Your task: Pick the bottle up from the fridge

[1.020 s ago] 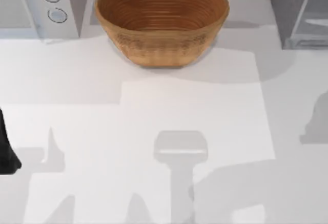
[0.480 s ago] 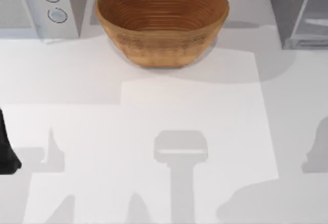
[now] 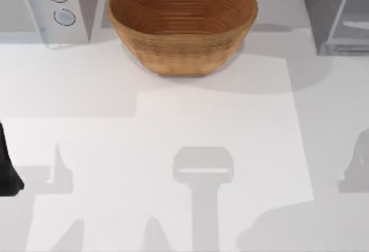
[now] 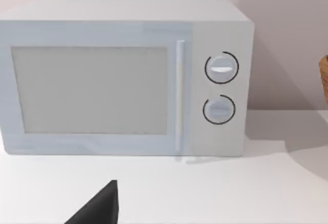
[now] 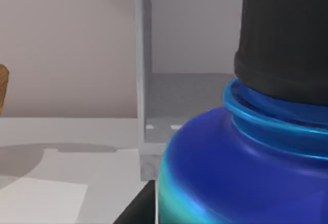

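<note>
Upper left of the top view: the white appliance (image 3: 43, 7) with two dials stands at the table's far left corner. My left wrist view faces its door and dials (image 4: 221, 68) squarely. My left arm (image 3: 7, 168) is parked at the left edge of the top view, well apart from everything else; I cannot tell how its fingers stand.

Top centre of the top view: the woven basket (image 3: 182, 24) sits against the far edge, between the appliance and the fridge. The table (image 3: 173, 125) in front of it is open and bare.

Upper right of the top view: the fridge (image 3: 337, 12) stands at the far right corner, glass panel angled toward the table.

Right wrist view: the bottle (image 5: 246, 167) sits very close to the camera in the lower right of the frame, blue body below, black cap (image 5: 284, 39) above, so its long axis runs upright in this frame. The fridge's frame edge (image 5: 144, 70) and grey floor lie behind it, apart from it. I judge the bottle is held by my right arm and already clear of the fridge, but the fingers are hidden, so I cannot tell their grip.

The coming move turns on that gap: withdraw away from the frame edge toward the open table centre.
</note>
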You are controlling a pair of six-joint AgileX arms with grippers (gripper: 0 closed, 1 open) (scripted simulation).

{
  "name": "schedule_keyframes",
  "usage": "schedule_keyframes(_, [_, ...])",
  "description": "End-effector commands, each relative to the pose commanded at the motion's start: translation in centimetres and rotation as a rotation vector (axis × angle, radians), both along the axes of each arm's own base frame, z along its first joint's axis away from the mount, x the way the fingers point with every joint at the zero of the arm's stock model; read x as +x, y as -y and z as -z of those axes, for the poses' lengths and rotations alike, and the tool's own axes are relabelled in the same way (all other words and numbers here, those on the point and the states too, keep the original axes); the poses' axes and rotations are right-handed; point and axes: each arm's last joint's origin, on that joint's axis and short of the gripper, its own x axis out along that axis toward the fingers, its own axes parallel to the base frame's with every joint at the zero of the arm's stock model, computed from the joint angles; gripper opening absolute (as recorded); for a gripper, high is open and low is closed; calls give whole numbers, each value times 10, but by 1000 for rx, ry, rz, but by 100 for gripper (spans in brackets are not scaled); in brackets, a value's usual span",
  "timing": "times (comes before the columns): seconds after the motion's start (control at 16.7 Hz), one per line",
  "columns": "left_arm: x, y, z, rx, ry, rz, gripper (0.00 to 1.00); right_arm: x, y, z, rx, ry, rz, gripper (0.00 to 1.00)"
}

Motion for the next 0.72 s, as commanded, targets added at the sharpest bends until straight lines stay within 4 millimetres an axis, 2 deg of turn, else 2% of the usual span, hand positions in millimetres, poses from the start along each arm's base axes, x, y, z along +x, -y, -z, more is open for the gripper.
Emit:
schedule_keyframes(0.24, [0, 0, 0, 0, 0, 0, 100, 6, -10, -28, -8, 76, 10, 0])
schedule_keyframes(0.42, [0, 0, 0, 0, 0, 0, 100, 20, -27, -45, 1, 92, 19, 0])
schedule_keyframes(0.54, [0, 0, 0, 0, 0, 0, 100, 34, -45, -48, 3, 66, 23, 0])
schedule_keyframes(0.72, [0, 0, 0, 0, 0, 0, 100, 51, -84, -38, -19, -6, 28, 0])
